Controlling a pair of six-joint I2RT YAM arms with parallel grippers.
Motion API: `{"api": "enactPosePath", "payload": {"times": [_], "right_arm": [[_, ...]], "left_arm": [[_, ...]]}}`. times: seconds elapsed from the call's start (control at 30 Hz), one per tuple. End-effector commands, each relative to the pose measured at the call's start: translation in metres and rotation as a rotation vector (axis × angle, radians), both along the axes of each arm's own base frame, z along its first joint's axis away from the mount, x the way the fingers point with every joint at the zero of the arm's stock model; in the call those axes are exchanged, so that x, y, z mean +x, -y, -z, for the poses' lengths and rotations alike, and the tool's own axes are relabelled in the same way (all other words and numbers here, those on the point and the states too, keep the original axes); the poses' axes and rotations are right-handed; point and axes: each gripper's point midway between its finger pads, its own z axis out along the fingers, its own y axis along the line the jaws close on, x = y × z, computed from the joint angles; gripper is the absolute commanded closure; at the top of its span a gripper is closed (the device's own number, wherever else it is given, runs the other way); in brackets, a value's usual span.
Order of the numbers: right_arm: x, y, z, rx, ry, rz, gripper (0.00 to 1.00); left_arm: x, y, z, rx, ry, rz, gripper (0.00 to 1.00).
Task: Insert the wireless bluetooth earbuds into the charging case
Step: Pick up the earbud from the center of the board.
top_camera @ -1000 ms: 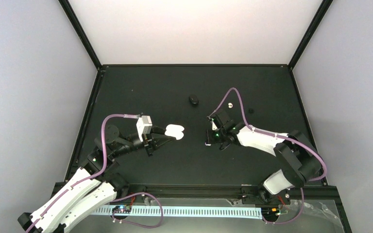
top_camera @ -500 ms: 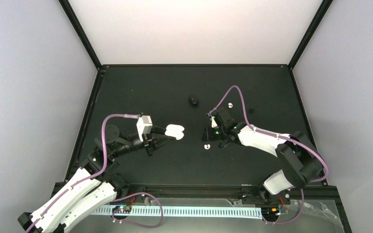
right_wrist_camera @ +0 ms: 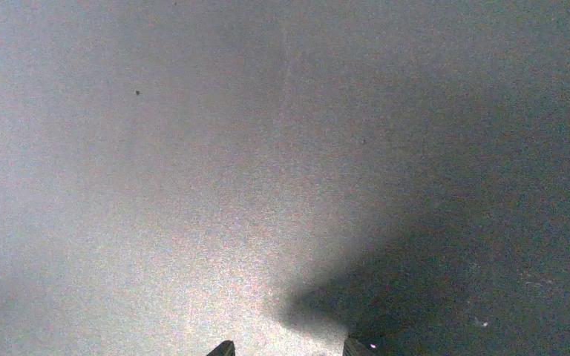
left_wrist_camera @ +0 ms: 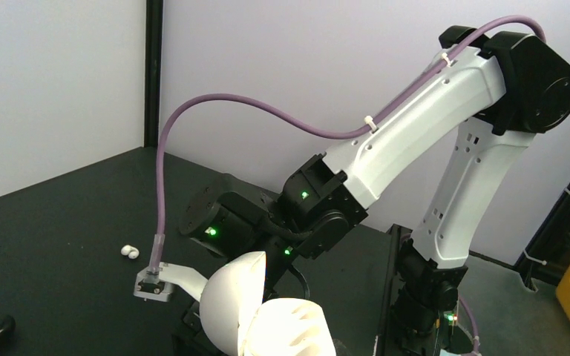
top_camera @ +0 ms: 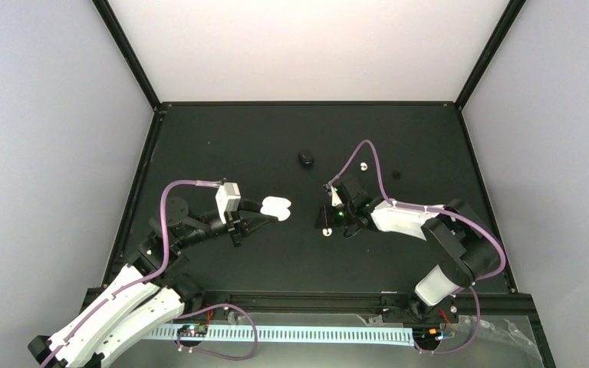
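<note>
Left fingers [top_camera: 263, 214] are clamped on the charging case [top_camera: 276, 207]. The case is open, two white lobes side by side, left of bench [top_camera: 222, 138] centre. Can't tell if it rests on the bench or sits just above it. In the left wrist view the case [left_wrist_camera: 263, 319] fills the bottom edge with the lid hinged up and glare on the inner half.

Right fingers [top_camera: 325, 218] point down at the bench, near the case on its right and not touching it. In the right wrist view both fingertips [right_wrist_camera: 225, 347] show at the bottom edge. They're part open with bare bench in the gap, holding nothing.

Near earbud [top_camera: 325, 231] is on the bench just beside the right fingers, on the side toward the arm bases. It's tiny, so I can't tell whether they touch.

Far earbud [top_camera: 363, 165] is on the bench further back, beside the right arm's purple cable [top_camera: 370, 146]. The left wrist view probably shows the same one [left_wrist_camera: 128, 252], left of the right arm [left_wrist_camera: 415, 133].

Black oval case [top_camera: 305, 158] is at back centre, well apart from both sets of fingers.
</note>
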Motion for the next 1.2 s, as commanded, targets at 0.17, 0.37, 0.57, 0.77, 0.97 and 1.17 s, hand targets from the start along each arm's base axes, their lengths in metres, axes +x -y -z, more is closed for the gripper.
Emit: {"api": "enactPosePath", "payload": {"times": [0.17,0.37,0.57,0.77,0.97,1.17], "right_arm": [[-0.023,0.014,0.009,0.004,-0.044,0.020,0.62],[-0.034,0.010,0.001,0.018,-0.044,0.007,0.62],[-0.027,0.020,-0.010,-0.023,0.014,0.049,0.60],[-0.020,0.021,-0.039,-0.063,0.111,0.021,0.56],[-0.033,0.000,-0.043,-0.104,0.120,-0.095,0.57],[-0.035,-0.012,-0.029,-0.120,0.091,-0.118,0.62]], "left_arm": [[-0.005,-0.001,-0.012,-0.015,0.023,0.016,0.98],[-0.004,0.000,-0.010,-0.014,0.016,0.017,0.98],[-0.005,0.000,-0.011,-0.015,0.018,0.019,0.98],[-0.005,-0.001,-0.011,-0.015,0.018,0.020,0.98],[-0.005,0.000,-0.011,-0.017,0.016,0.021,0.98],[-0.005,0.000,-0.010,-0.014,0.015,0.023,0.98]]}}
